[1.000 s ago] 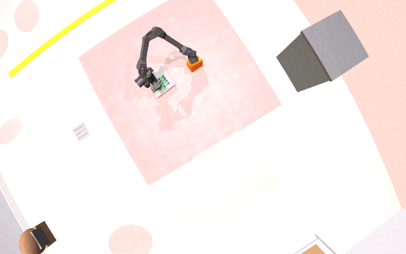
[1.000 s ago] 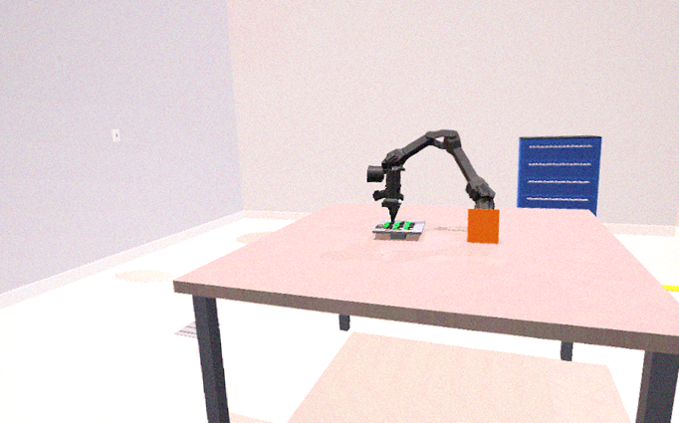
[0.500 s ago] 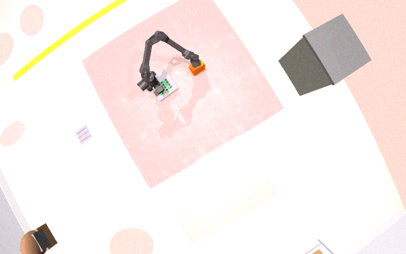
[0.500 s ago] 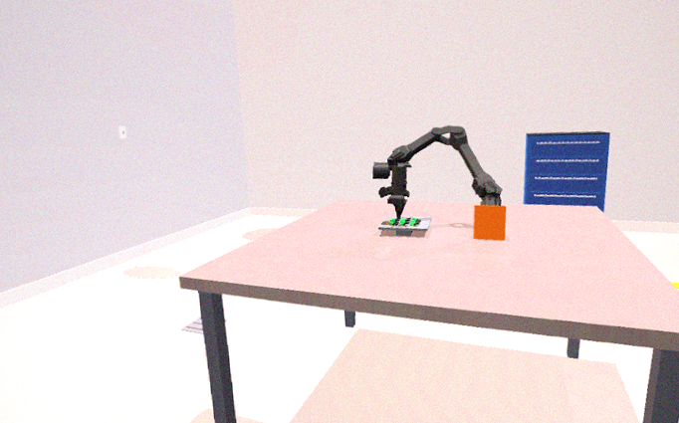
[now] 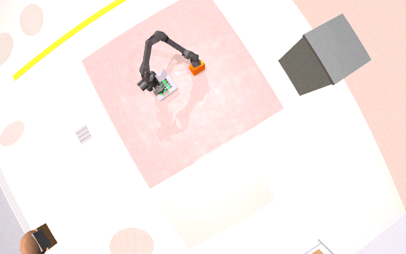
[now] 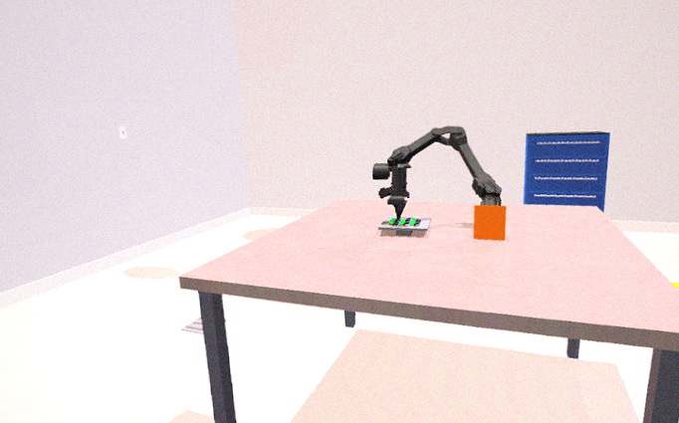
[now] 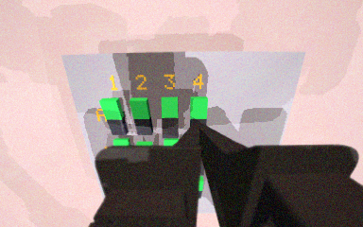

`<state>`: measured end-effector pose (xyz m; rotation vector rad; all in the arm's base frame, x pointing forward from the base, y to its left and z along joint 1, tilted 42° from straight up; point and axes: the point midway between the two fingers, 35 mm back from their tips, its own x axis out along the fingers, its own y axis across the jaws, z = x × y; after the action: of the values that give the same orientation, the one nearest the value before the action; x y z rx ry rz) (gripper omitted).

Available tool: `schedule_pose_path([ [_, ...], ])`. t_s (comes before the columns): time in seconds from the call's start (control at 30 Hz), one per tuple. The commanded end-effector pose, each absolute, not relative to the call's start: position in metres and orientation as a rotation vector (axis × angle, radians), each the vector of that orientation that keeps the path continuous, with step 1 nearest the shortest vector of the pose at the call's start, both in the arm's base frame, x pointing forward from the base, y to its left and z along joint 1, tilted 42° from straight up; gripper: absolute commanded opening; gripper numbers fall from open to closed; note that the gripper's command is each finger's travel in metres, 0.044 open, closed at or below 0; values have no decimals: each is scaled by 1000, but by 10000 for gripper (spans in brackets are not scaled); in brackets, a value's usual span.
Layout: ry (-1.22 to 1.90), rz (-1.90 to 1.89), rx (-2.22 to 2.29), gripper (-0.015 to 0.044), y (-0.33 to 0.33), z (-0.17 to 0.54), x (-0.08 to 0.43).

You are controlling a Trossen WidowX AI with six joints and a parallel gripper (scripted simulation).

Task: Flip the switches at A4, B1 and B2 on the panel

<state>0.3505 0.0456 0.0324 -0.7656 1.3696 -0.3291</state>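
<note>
The switch panel (image 5: 174, 87) (image 6: 424, 227) (image 7: 250, 76) lies under my gripper (image 6: 399, 218) (image 7: 197, 129). The gripper is shut and empty, pointing down, its tips at the near, dark half of switch A4 (image 7: 198, 108). Contact cannot be told for certain. Switches A1 (image 7: 112, 110), A2 (image 7: 140, 109), A3 (image 7: 169, 108) and A4 show green far halves and dark near halves. Only green far edges of B1 (image 7: 121, 142), B2 (image 7: 144, 143) and B3 (image 7: 170, 141) show above the fingers. The fingers hide B4 and most of the nearer rows. Which ends are raised is unclear.
An orange box (image 5: 196, 70) (image 6: 489, 223) stands on the table (image 5: 227, 98) (image 6: 413, 271) by the arm's base, to one side of the panel. A blue drawer cabinet (image 6: 566, 171) stands on the floor beyond the table.
</note>
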Motion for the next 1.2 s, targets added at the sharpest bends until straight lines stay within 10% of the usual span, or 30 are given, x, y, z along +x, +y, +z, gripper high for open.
schedule_pose_path([
  [0.0,1368,-330,-772,0,45,32,351],
  [1.17,1372,-325,-769,0,104,6,291],
])
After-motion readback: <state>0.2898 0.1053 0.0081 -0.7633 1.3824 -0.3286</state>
